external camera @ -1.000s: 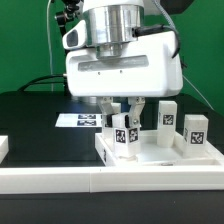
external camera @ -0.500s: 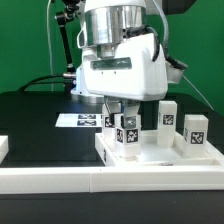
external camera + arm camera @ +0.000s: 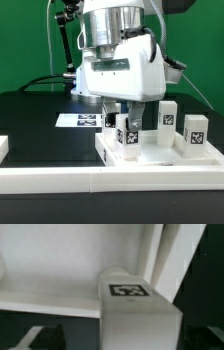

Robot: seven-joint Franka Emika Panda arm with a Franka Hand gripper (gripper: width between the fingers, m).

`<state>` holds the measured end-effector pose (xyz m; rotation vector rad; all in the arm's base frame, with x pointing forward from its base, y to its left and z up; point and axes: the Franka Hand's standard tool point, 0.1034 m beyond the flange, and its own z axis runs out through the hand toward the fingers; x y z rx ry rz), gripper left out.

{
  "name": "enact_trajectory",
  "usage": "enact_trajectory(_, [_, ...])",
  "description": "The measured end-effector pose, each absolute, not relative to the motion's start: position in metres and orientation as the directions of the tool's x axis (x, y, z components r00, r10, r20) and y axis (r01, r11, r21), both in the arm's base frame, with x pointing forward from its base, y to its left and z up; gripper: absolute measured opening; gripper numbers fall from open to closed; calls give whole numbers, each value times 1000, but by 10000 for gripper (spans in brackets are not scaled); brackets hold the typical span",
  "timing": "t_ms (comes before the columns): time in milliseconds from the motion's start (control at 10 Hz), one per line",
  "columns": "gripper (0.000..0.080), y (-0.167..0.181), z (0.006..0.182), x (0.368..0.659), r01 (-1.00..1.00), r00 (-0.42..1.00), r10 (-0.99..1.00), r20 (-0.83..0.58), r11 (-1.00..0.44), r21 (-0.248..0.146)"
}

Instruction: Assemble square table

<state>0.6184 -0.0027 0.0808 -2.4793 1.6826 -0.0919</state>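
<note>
Square table top [image 3: 150,160] holds four upright legs — the gripper [image 3: 127,118], jaws apparently spread, straddles the nearest leg [image 3: 127,137]; next, probably, lifting clear.

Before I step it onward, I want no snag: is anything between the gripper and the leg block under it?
Nothing visible. The gripper hangs directly over the leg block, which stands on the square table top; the other legs stand aside.

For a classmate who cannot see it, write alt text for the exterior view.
A robot gripper hangs over a white leg standing in a white tabletop. One more leg stands just behind it, and two at the exterior view's right.
</note>
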Motion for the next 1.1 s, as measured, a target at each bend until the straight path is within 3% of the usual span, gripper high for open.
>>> enact_trajectory(100, [634,0,81,619,-879,459,-889,-15,-451,-157])
enact_trajectory(200, [645,2,81,619,-840,525,-851,-2,-518,-160])
enact_trajectory(500, [649,3,81,619,-667,733,-679,39,-729,-155])
enact_trajectory(1100, [649,2,82,620,-309,942,-321,98,-943,-125])
